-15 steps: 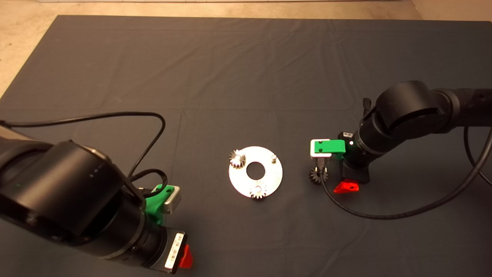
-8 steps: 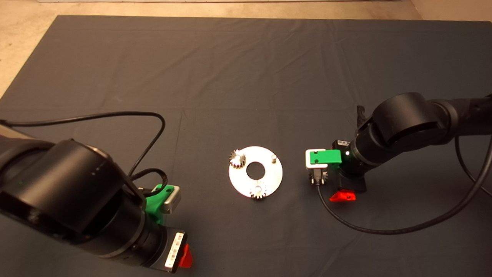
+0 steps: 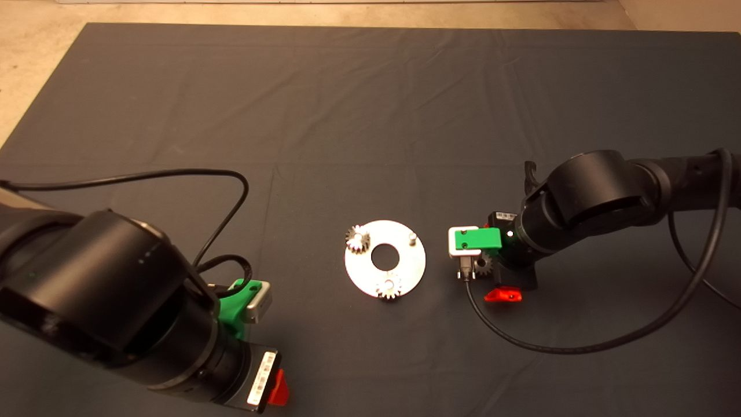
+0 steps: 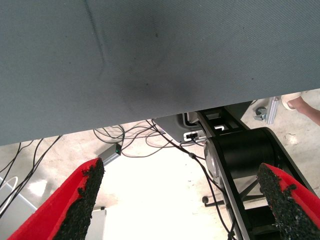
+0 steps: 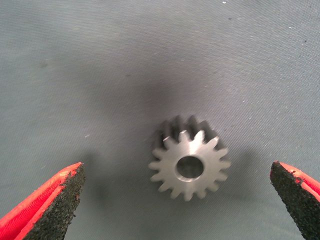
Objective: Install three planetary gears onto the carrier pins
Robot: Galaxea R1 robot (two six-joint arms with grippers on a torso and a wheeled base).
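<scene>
The right gripper [image 5: 175, 200] hangs over the dark mat [image 3: 370, 104] just right of the round plate [image 3: 405, 266], its two red fingers [image 5: 47, 205] spread wide. Between the black pads, touching neither, a loose planetary gear [image 5: 189, 158] lies flat on the cloth, silvery, its round centre hole facing up. From above, this gear [image 3: 482, 265] is partly hidden under the green camera mount.

On the shiny plate, two gears are already seated on carrier pins: one at the far left rim [image 3: 358, 238], one at the near rim [image 3: 389, 286]. The third pin [image 3: 411, 237], at the far right rim, stands bare.

The left gripper [image 4: 182, 200] waits at the mat's near left edge, fingers also spread apart and holding nothing. Its wrist camera shows the mat's edge and beyond it a pale floor with tangled black cables [image 4: 150, 140] and a person's foot [image 4: 302, 105].

The mat is wrinkled grey-black cloth with fold creases, with a beige floor [image 3: 35, 52] that shows beyond the far and left edges.
</scene>
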